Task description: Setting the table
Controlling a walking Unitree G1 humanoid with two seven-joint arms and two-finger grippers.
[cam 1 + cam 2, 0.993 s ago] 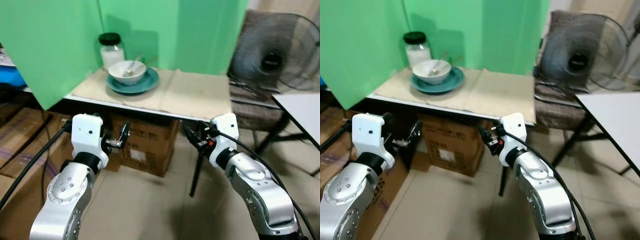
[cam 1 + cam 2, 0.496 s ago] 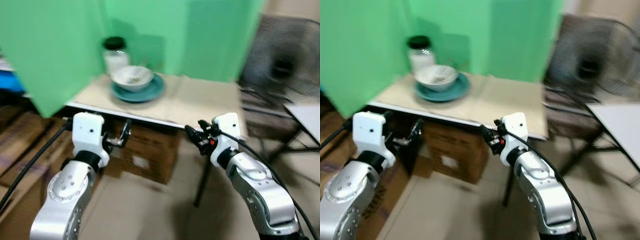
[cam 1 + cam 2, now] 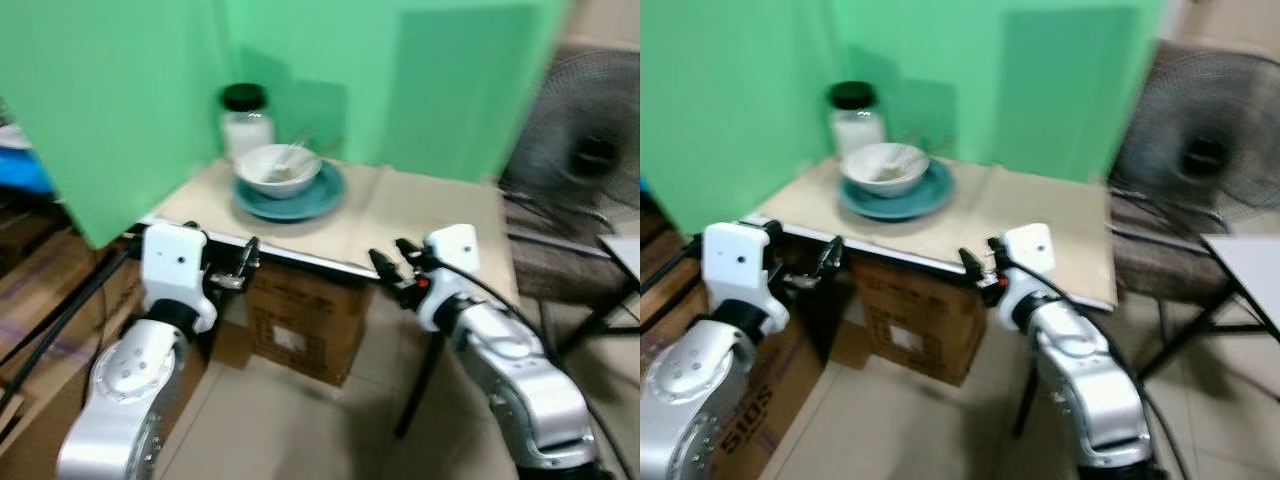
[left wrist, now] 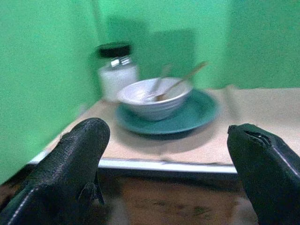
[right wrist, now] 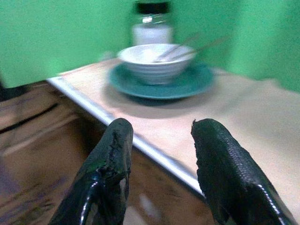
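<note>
Two grippers are hanging empty short of the table's near edge: the left gripper [image 3: 247,262] is showing fingers spread wide in its wrist view, and the right gripper [image 3: 392,275] is holding its fingers parted with nothing between them. Beyond the fingertips, at about twelve o'clock from the left gripper and eleven o'clock from the right, a white bowl [image 3: 279,168] is sitting on a teal plate [image 3: 290,196] with what look like chopsticks or a spoon [image 4: 174,85] leaning inside it; blur is hiding which. A white-filled jar with a black lid [image 3: 246,119] is standing just behind the plate, at its eleven o'clock, against the green backdrop [image 3: 120,90]. All are resting on the beige-covered table [image 3: 430,215].

Judging from this, the robot is approaching the table, with no reach begun. The next move is calling for closing in and raising a gripper over the edge toward the bowl and plate.

Under the table, a cardboard box [image 3: 910,325] is carrying a label too blurred to read; another box [image 3: 745,410] at seven o'clock is printed with what seems to be "5105".
</note>
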